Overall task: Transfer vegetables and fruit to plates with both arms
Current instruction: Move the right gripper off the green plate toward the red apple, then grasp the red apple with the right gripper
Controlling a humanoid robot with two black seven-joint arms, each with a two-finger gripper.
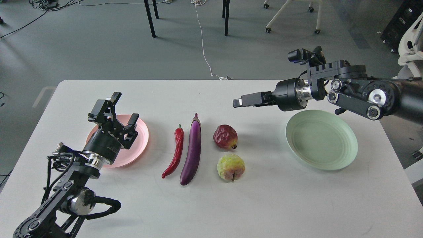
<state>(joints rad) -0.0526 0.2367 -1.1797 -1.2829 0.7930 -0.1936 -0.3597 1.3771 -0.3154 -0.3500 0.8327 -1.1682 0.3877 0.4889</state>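
A purple eggplant (191, 148) and a red chili pepper (175, 152) lie side by side at the table's middle. Right of them are a dark red wrinkled fruit (225, 136) and, nearer to me, a yellow-green fruit (230, 167). The pink plate (141, 137) is at the left, the mint green plate (322, 140) at the right, both empty. My left gripper (120, 110) is open and empty above the pink plate. My right gripper (236, 101) is raised, points left, and hovers beyond the dark red fruit. It is seen side-on, so its fingers cannot be told apart.
The white table (211, 205) has rounded corners. On the floor beyond its far edge are black table legs (149, 18), a white cable (202, 43) and office chairs (408, 62) at the right.
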